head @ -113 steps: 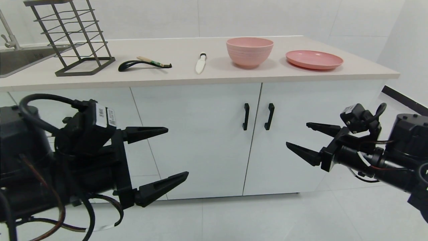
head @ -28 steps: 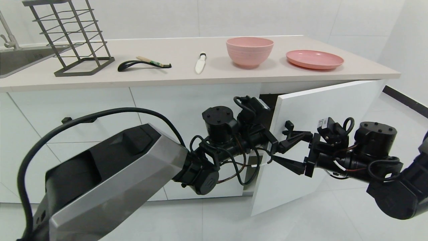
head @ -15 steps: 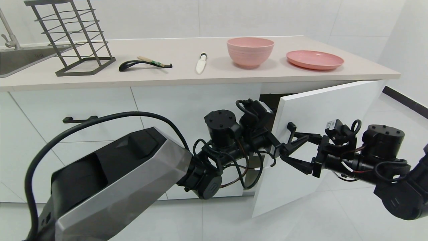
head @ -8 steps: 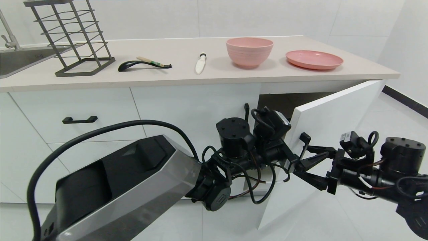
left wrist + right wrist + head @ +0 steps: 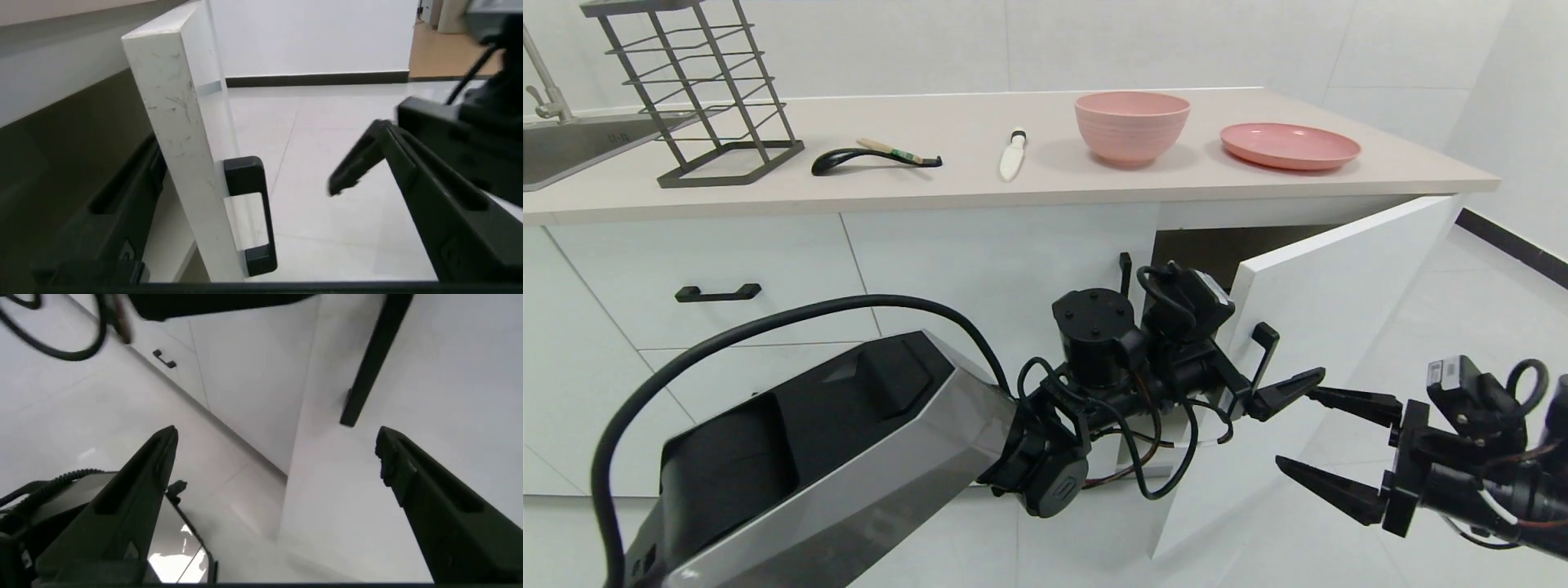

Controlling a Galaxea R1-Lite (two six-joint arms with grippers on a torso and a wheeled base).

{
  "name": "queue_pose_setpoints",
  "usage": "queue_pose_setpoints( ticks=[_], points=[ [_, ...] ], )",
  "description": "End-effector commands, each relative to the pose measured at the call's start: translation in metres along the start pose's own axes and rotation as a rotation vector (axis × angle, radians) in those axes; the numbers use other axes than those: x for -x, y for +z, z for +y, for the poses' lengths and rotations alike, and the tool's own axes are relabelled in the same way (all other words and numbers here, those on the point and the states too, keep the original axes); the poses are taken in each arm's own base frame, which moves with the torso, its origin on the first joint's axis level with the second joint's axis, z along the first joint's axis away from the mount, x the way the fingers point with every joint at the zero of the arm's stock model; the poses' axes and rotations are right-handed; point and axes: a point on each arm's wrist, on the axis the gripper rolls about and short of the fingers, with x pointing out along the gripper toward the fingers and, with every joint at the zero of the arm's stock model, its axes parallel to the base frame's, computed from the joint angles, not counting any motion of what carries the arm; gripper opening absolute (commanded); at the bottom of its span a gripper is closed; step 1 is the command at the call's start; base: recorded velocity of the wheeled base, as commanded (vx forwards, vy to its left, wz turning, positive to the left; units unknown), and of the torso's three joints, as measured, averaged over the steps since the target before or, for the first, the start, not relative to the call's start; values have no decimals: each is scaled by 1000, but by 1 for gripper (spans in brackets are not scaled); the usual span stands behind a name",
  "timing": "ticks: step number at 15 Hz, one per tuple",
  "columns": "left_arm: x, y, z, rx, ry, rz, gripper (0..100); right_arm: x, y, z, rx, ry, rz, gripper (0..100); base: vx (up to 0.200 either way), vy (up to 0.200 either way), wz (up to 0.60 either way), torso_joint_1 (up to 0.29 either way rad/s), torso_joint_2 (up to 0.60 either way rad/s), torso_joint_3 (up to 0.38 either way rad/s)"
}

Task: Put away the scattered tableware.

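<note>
On the counter a pink bowl (image 5: 1132, 126) sits beside a pink plate (image 5: 1290, 145); left of them lie a white knife (image 5: 1013, 155), a black spoon (image 5: 849, 157) and a wooden stick (image 5: 890, 149). Below, the right cabinet door (image 5: 1339, 310) stands ajar. My left gripper (image 5: 1262, 380) is open and straddles the door's free edge (image 5: 176, 163) by the black handle (image 5: 249, 216): one finger sits inside the cabinet, the other outside. My right gripper (image 5: 1294, 429) hangs open in front of the door, clear of the handle (image 5: 372, 359), with nothing between its fingers (image 5: 139, 498).
A black wire rack (image 5: 698, 90) stands at the counter's left, next to a sink (image 5: 572, 143). The left cabinet door (image 5: 996, 278) is closed, and a drawer with a handle (image 5: 717, 291) lies further left. Open tiled floor (image 5: 1462, 310) extends to the right.
My right gripper has drawn back from the door handle, down and to the right. The door stays ajar as it was half a second ago, and the left gripper has not moved.
</note>
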Motion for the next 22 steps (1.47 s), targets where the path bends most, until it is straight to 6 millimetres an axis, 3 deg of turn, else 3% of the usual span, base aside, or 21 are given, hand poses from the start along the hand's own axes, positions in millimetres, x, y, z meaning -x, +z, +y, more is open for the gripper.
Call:
queue_pose_setpoints(
  ticks=[1, 4, 5, 8, 13, 22],
  points=[
    [0, 1, 1, 5, 9, -2, 100, 19, 12, 17, 52, -8, -51, 100, 0, 0, 0, 0, 0, 0],
    [1, 1, 1, 19, 15, 2, 100, 26, 22, 21, 99, -22, -99, 100, 0, 0, 0, 0, 0, 0],
    [1, 0, 4, 21, 48, 9, 100, 42, 40, 32, 185, -45, -189, 100, 0, 0, 0, 0, 0, 0],
    [2, -1, 6, 21, 47, 15, 100, 58, 53, 44, 261, -66, -266, 100, 0, 0, 0, 0, 0, 0],
    [0, -10, -1, 20, 17, 19, 100, 64, 57, 48, 289, -73, -290, 100, 0, 0, 0, 0, 0, 0],
    [-12, -7, -39, 40, -72, -4, 100, 68, 56, 53, 294, -70, -281, 100, 0, 0, 0, 0, 0, 0]
  ],
)
